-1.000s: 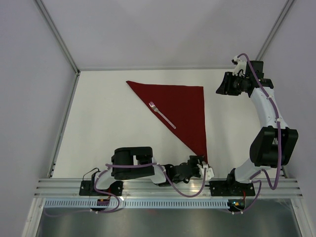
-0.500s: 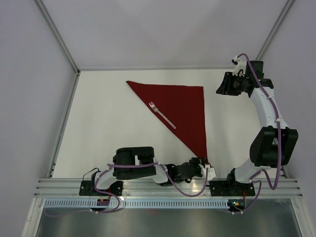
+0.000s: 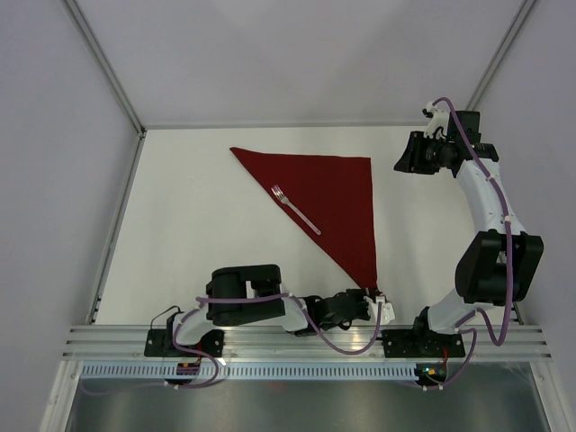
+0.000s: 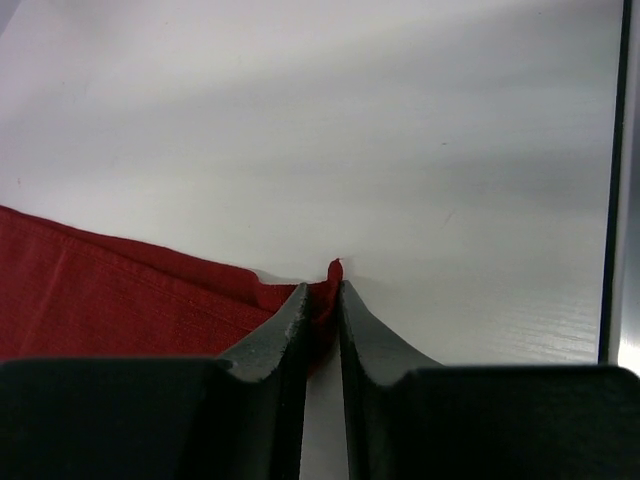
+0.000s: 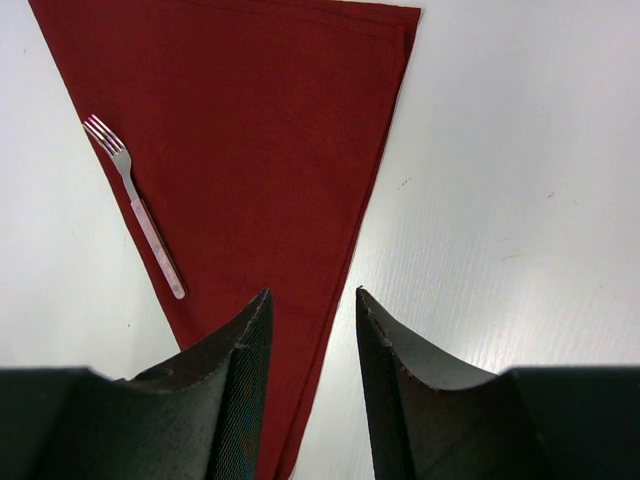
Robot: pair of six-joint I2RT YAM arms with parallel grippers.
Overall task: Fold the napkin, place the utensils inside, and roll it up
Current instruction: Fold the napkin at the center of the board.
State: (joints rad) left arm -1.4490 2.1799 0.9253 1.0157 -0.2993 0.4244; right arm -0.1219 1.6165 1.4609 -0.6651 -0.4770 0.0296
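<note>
The dark red napkin [image 3: 337,202] lies folded into a triangle on the white bench [image 3: 198,225]. Its long edge runs from the far left corner to a point at the near right. The fork [image 3: 296,209] rests on the cloth by that long edge, tines toward the far left. The left end effector [image 4: 322,292] sits low at the near point, its 2 fingers clenched on the napkin's tip. The right end effector [image 5: 313,298] hangs above the bench beside the napkin's far right corner, released and holding nothing.
</note>
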